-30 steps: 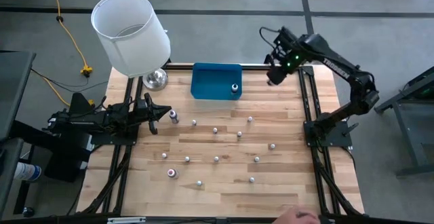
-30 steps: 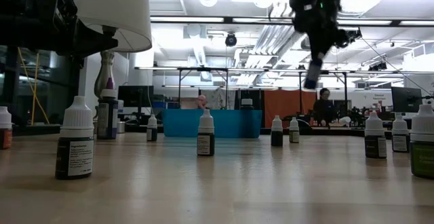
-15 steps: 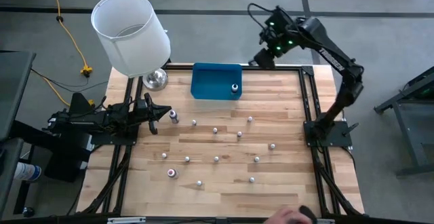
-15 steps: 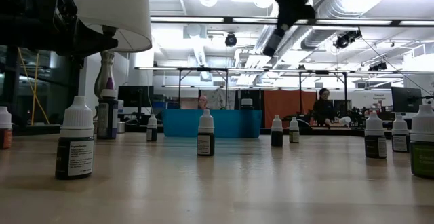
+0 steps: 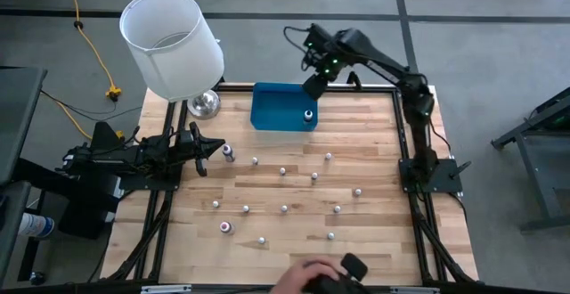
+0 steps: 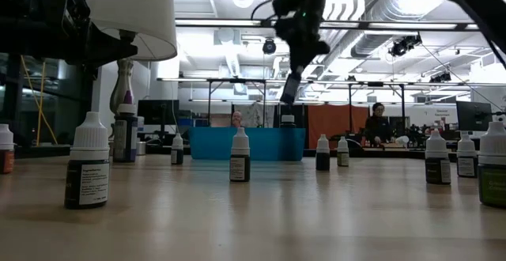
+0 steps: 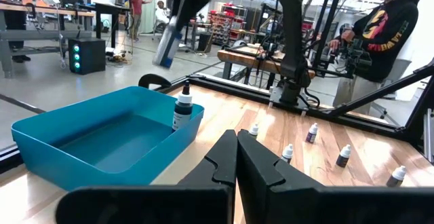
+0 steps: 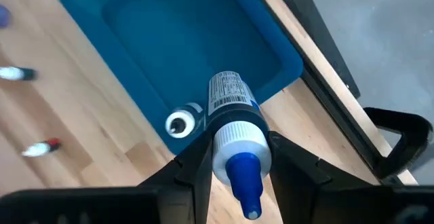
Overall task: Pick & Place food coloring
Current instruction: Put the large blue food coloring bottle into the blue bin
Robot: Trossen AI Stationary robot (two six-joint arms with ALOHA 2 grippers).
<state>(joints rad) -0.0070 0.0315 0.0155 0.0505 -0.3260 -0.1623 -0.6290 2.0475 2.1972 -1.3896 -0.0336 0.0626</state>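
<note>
Food coloring bottle (image 8: 234, 125) pinched in right gripper (image 5: 313, 85), arm outstretched above blue tray (image 5: 272, 107); left gripper (image 7: 237, 157) closed, resting at table edge

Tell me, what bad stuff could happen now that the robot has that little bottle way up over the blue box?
The right gripper holds a food coloring bottle high above the blue tray, so a drop from there might bounce out. A bottle already standing in the tray sits almost underneath and could get knocked over. The bottle also hangs near the tray's corner, so it may land on the table instead.
</note>
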